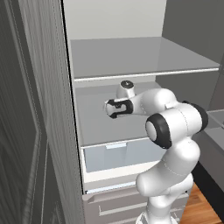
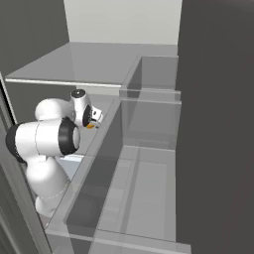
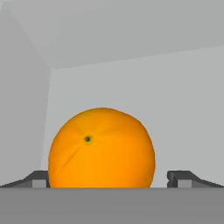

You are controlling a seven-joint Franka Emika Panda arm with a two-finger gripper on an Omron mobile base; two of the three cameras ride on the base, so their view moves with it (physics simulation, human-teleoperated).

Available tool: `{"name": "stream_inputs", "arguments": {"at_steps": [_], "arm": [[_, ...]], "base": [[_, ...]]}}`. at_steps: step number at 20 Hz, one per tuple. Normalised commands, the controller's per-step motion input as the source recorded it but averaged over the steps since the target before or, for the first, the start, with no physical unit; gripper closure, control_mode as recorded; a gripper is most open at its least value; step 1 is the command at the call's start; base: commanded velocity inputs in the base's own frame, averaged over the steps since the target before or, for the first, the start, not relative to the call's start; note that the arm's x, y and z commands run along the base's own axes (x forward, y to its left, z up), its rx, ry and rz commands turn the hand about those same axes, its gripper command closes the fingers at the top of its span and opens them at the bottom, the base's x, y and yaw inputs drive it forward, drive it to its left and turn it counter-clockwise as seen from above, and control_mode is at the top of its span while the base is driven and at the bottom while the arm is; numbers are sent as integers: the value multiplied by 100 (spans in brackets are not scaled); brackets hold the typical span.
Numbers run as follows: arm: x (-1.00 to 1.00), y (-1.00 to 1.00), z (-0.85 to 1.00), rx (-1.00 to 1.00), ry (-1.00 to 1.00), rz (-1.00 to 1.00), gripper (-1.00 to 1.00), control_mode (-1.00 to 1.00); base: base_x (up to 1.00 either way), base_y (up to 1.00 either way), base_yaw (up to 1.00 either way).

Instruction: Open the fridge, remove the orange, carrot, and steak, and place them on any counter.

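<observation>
The fridge stands open, white inside with grey shelves. My arm reaches in over the middle shelf. The orange, round and bright, lies on that shelf about halfway to the back wall; a sliver of the orange peeks out beside my hand. My gripper is open, and its two dark fingertips stand either side of the orange, clear of its skin. In the left base view my hand covers the fruit. The carrot, the steak and the counter are out of view.
The upper shelf hangs just above my hand. A pale drawer sits under the middle shelf, with grey drawer fronts below. The open door with its clear bins is on the right. A dark cabinet panel stands to the left.
</observation>
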Motion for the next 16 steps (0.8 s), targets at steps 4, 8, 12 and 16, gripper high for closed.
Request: {"name": "stream_inputs", "arguments": {"at_steps": [4,8,12,16], "arm": [[11,6,-7,0,0,0,-100,-100],[0,1,-23,0,0,0,100,-100],[0,0,-34,0,3,-1,100,-100],[0,0,-9,0,1,0,100,-100]], "base": [[0,0,0],[0,0,0],[0,0,0],[0,0,0]]}}
